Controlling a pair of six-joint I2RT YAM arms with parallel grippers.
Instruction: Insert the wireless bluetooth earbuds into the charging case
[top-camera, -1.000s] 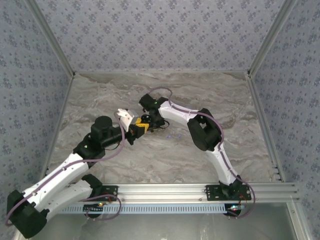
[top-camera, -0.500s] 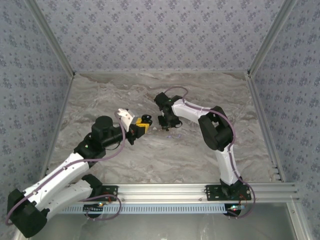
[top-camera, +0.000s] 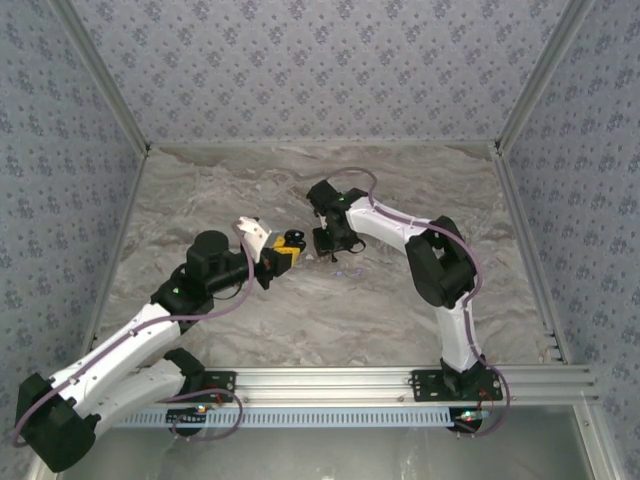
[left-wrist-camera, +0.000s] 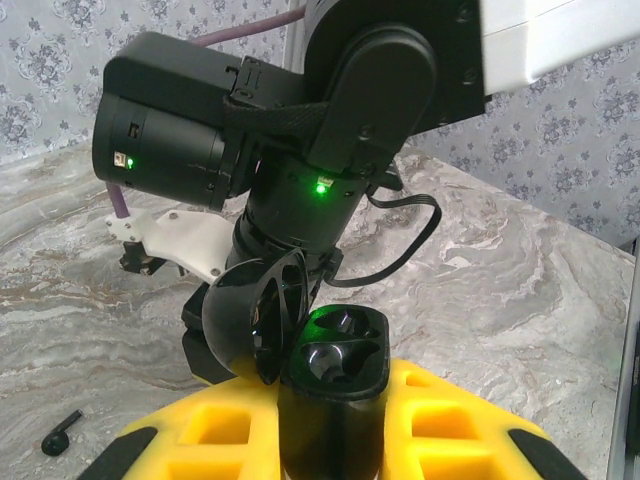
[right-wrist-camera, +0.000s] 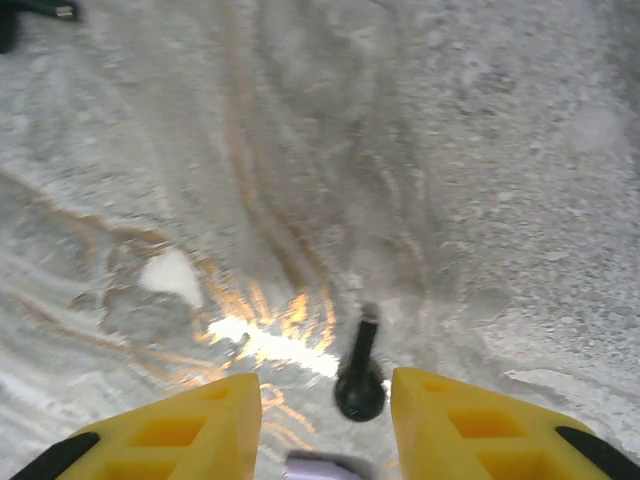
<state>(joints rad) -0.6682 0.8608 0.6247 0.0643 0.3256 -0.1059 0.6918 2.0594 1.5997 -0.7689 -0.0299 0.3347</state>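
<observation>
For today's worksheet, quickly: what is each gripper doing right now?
Left gripper: closed on the charging case.
Right gripper: open, over a black earbud.

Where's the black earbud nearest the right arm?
In the right wrist view, the black earbud lies on the marble table, between the open yellow fingers of the right tool.

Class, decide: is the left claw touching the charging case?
Touching. The left wrist view shows the charging case pinched between the left claw's yellow fingers, with no gap.
</observation>
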